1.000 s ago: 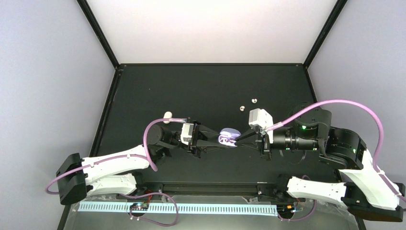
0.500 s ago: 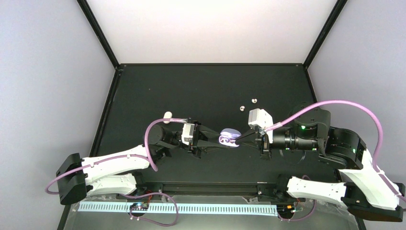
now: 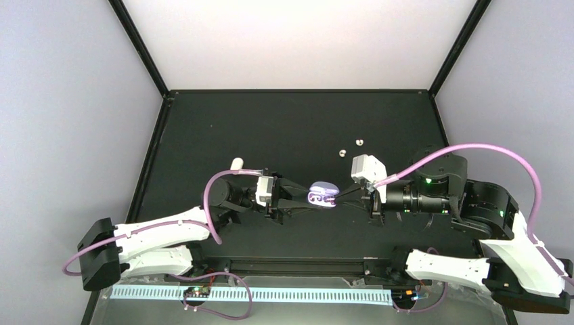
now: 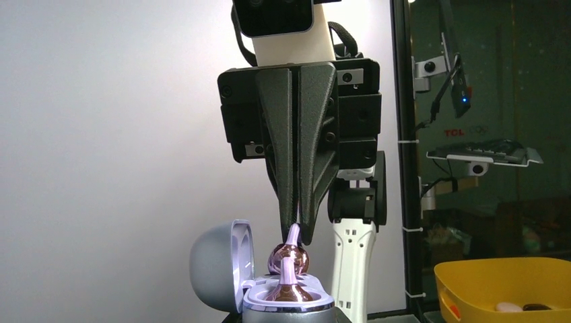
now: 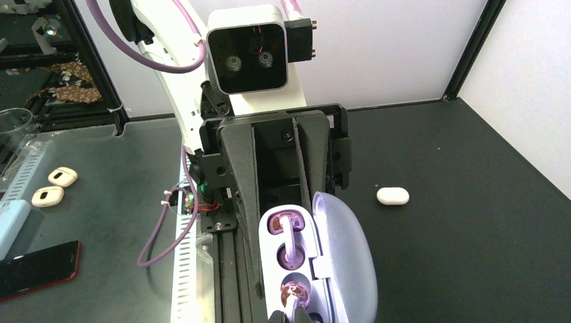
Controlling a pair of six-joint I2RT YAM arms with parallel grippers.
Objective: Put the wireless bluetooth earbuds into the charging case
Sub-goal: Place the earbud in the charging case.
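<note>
The lavender charging case (image 3: 323, 195) hangs open above the table's middle, with my left gripper (image 3: 311, 198) shut on its base. The left fingers (image 5: 246, 202) flank the case (image 5: 296, 262), and its lid (image 5: 347, 262) is swung aside. One glossy purple earbud (image 5: 289, 225) sits in its socket. My right gripper (image 3: 340, 196) is shut on the stem of a second purple earbud (image 4: 289, 256). That bud's body rests at the mouth of the other socket. In the right wrist view my own fingertips (image 5: 296, 317) pinch this bud (image 5: 294, 295). Two white earbuds (image 3: 342, 152) (image 3: 359, 142) lie on the table behind.
A white oval case (image 3: 236, 162) (image 5: 392, 196) lies on the black table just behind the left arm. The enclosure's black frame posts and white walls ring the table. Outside it are a yellow bin (image 4: 505, 282) and a phone (image 5: 37, 269).
The right fingertips have edged slightly closer over the case with the purple bud. The left arm and case have barely shifted.
</note>
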